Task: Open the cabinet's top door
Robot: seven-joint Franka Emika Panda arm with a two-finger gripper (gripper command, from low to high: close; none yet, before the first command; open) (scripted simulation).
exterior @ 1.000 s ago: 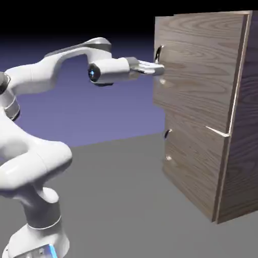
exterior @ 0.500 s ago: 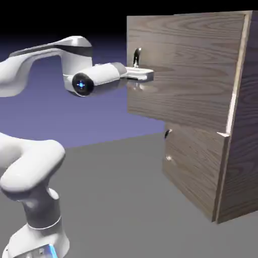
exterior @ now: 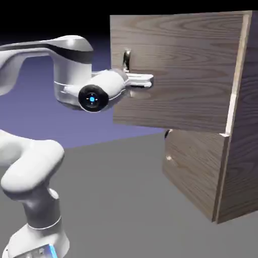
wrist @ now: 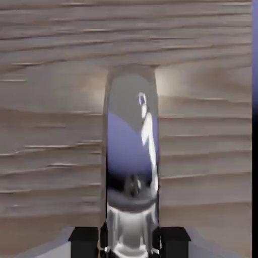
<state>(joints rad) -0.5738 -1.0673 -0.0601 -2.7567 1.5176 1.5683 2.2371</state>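
**Top door part-open, handle held between the fingers**

Top door [exterior: 176,70] is seen swung out from the cabinet [exterior: 242,126], filling the upper middle and upper right of the exterior view, its free edge toward the left of the frame and its hinge side along the pale strip at the right. The lower door [exterior: 194,171] below it is seen set further back, at the lower right.

The curved metal handle [exterior: 126,60] is found near the door's free edge, standing upright with its long axis vertical. The gripper [exterior: 143,79] is reached in from the left of the frame, level, its fingers crossing the lower part of the handle.

In the hand view the handle [wrist: 131,156] runs straight up the middle of the frame against the wood grain, and its lower end is pinched between the two dark finger tips [wrist: 83,237] at the bottom edge; the jaws are judged to be closed on it.

Since the hinge lies at the frame's right and the grip at the free edge, any further opening is judged to call for an arc toward the left and toward the camera, not a straight pull. A slip off the smooth metal is the likely risk.
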